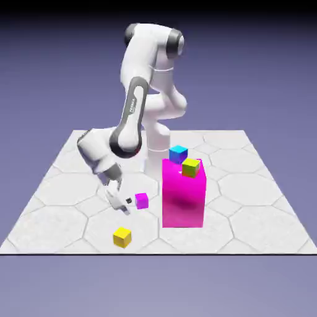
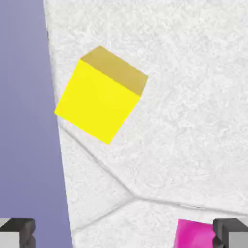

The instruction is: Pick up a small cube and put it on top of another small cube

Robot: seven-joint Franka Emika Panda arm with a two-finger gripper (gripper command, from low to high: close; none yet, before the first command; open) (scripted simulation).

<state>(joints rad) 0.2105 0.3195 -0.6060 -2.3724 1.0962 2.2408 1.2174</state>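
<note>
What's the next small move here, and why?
Probably carry the pincer toward the table's near edge until it is over the yellow cube. It's open and empty, nearer the magenta cube, and in the hand view the yellow cube sits off-centre, outside the fingers.

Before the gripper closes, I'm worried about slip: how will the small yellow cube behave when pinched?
The small yellow cube looks rigid with flat parallel faces, so it probably grips squarely. Resting flat on the table, it should slide, not roll. The open gripper may nudge it first.

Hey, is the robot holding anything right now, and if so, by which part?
Nothing is held. The gripper hangs open above the table, empty between its jaws; the small yellow cube lies free ahead of it, the small magenta cube beside it.
</note>
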